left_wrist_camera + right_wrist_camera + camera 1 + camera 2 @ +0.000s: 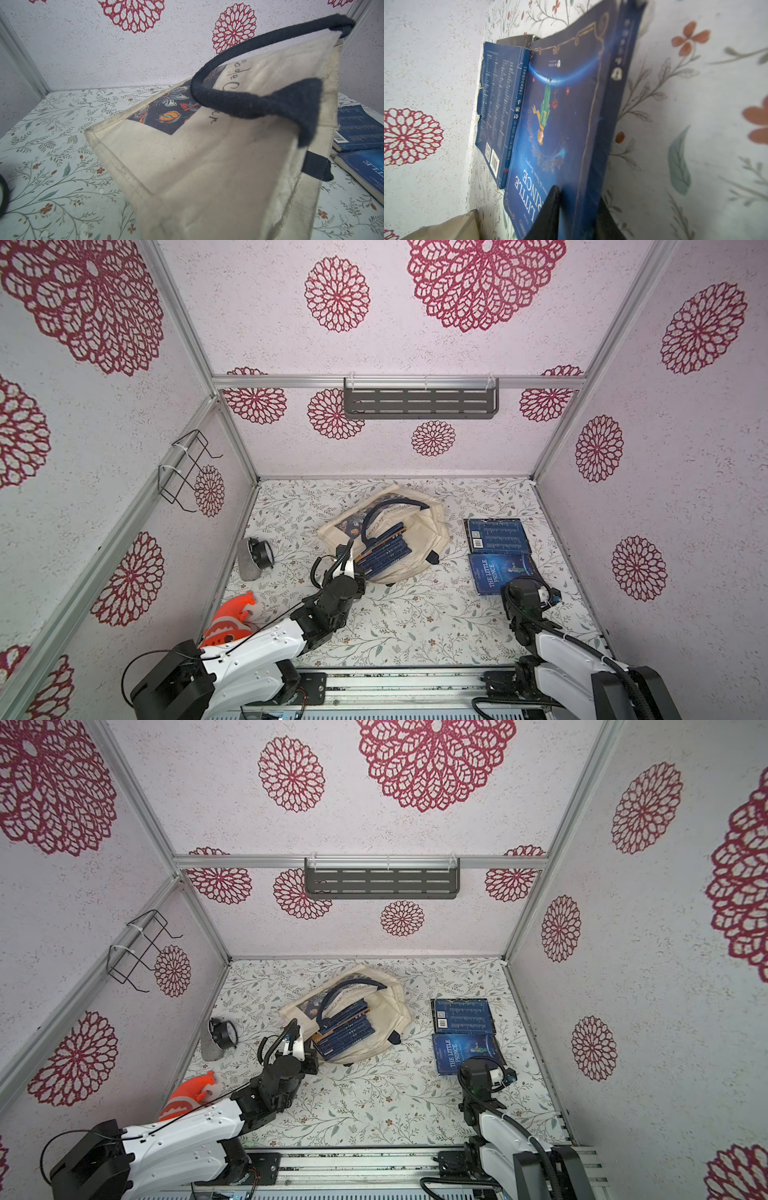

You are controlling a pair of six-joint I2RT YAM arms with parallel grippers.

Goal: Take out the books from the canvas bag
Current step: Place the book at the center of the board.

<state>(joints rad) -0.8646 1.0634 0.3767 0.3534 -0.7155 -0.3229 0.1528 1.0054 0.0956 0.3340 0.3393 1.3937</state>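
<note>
While pinching bag (424, 539) rim with left gripper (348, 553), keep mouth raised; in both top views, books (384, 549) stacked just inside.
Left wrist: lifted bag, handle (249, 99).
Right wrist: right gripper (579, 195) astride Little Prince (560, 104), clamped or loosened unclear; release flat beside other book (500, 104). Floral bench (695, 104), rosette wall (425, 62).

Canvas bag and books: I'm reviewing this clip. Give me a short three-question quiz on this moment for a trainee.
1. True or false: every book is out of the canvas bag.
2. How many books lie on the table outside the bag? A one, B two, C four.
3. Which book's edge sits between the fingers of the right gripper?

Key:
1. False: a stack of blue books pokes from its mouth.
2. B: The Little Prince and a barcode-back book.
3. The Little Prince.
</note>
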